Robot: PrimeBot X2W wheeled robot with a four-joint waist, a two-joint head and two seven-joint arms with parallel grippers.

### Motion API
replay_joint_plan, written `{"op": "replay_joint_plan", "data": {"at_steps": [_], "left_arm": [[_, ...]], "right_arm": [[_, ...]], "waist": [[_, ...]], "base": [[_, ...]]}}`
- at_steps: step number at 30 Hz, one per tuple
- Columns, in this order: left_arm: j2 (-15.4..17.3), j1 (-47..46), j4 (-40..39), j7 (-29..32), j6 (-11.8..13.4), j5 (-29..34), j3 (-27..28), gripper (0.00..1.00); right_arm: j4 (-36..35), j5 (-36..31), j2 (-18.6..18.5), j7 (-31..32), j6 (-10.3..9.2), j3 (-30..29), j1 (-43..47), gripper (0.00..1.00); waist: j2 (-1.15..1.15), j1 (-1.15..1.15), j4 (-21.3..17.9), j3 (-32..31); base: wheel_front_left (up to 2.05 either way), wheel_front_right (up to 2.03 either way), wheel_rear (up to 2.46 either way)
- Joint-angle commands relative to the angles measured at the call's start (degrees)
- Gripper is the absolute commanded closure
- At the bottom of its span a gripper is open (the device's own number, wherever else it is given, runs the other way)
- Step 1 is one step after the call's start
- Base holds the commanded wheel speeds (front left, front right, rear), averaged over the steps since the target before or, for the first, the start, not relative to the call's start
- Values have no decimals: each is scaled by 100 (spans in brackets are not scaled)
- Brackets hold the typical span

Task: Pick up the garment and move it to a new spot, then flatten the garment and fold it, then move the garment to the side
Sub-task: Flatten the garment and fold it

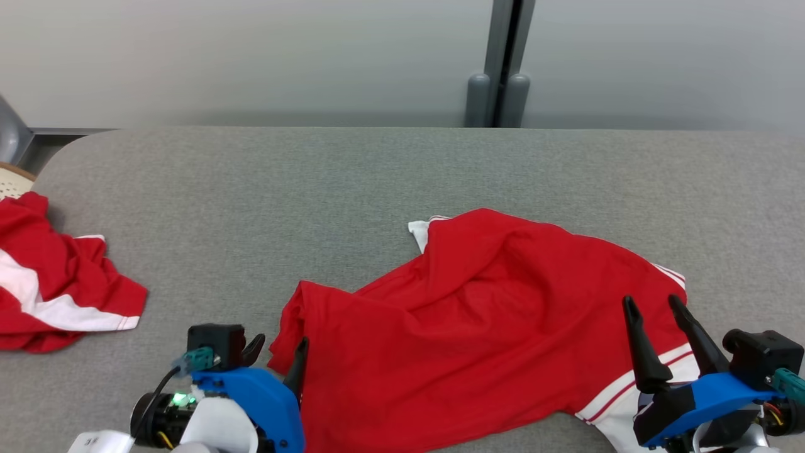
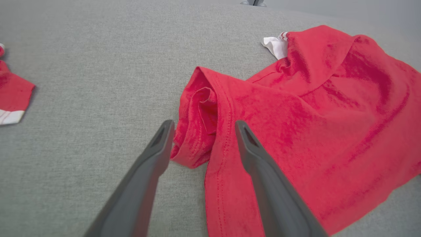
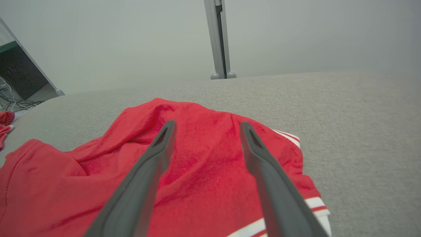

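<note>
Grey fabric covers the bench (image 1: 377,182), with a pale wall (image 1: 251,56) behind. The red garment (image 1: 490,327) lies rumpled along the near edge, right of the middle. The left hand (image 1: 281,345) is spread wide, its fingers either side of the bunched left corner. The right hand (image 1: 651,303) hangs wide over the white-striped right end. A second garment (image 1: 56,283), red and white, sits at the left edge.
</note>
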Motion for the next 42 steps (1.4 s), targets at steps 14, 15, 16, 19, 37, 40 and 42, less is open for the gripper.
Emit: {"op": "replay_joint_plan", "data": {"at_steps": [14, 15, 16, 19, 37, 40, 42], "left_arm": [[-199, -827, 1695, 146, -259, -75, -131, 0], [-230, -855, 1776, 163, -293, -94, -158, 0], [-253, -869, 1870, 221, -348, -135, -190, 0], [-319, -975, 2014, 113, -551, -166, -252, 100], [-128, -2612, 3675, -1744, -768, 265, 77, 100], [-77, -2819, 3930, -1956, -788, 302, 106, 100], [-52, -2914, 4101, -2093, -799, 323, 120, 75]], "right_arm": [[-9, 86, -6, -81, 3, 58, -165, 0], [-8, 91, -6, -91, 3, 56, -174, 0], [-7, 91, -6, -96, 3, 59, -182, 0], [-15, 105, -6, -109, 3, 73, -222, 0], [47, 59, -6, -169, 3, 211, -413, 0], [71, 50, -6, -187, 3, 207, -422, 0], [91, 49, -5, -196, 3, 227, -436, 0]], "waist": [[0, 0, -392, 259], [0, 0, -405, 275], [0, 0, -423, 297], [0, 0, -465, 372], [0, 0, -769, 565], [0, 0, -828, 576], [0, 0, -868, 576]], "base": [[0, 0, 0], [0, 0, 0], [0, 0, 0], [0, 0, 0], [0, 0, 0], [0, 0, 0], [0, 0, 0]]}}
